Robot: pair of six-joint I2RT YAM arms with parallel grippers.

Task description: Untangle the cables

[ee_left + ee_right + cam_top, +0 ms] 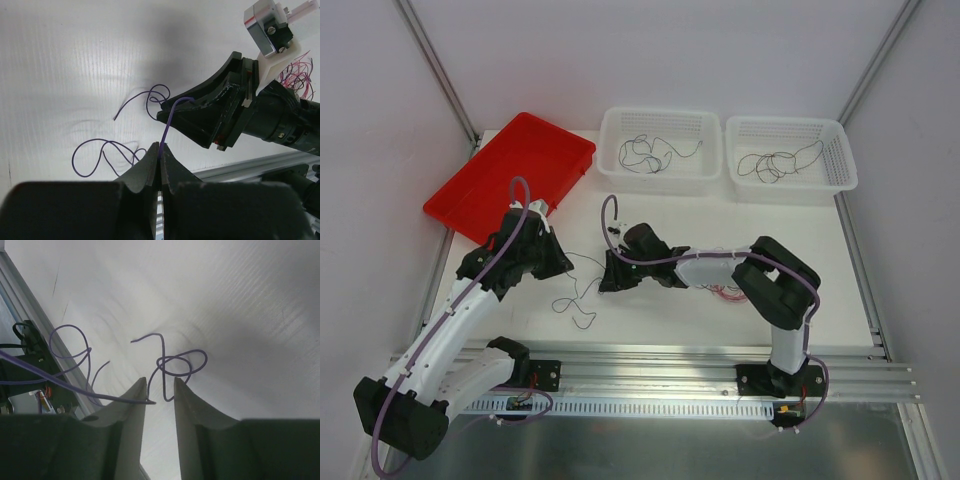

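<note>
left gripper [160,149] clenched on a purple cable [169,120], right gripper [160,390] released with fingers spread either side of a strand, slack looped on the table [710,222] at left gripper's 5 o'clock.

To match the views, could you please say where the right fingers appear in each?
Top external: right fingers near centre, pointing left.
Left wrist: black fingers right of centre.
Right wrist: fingers at bottom edge, open.
Shared landmark: purple cable beside them.
</note>
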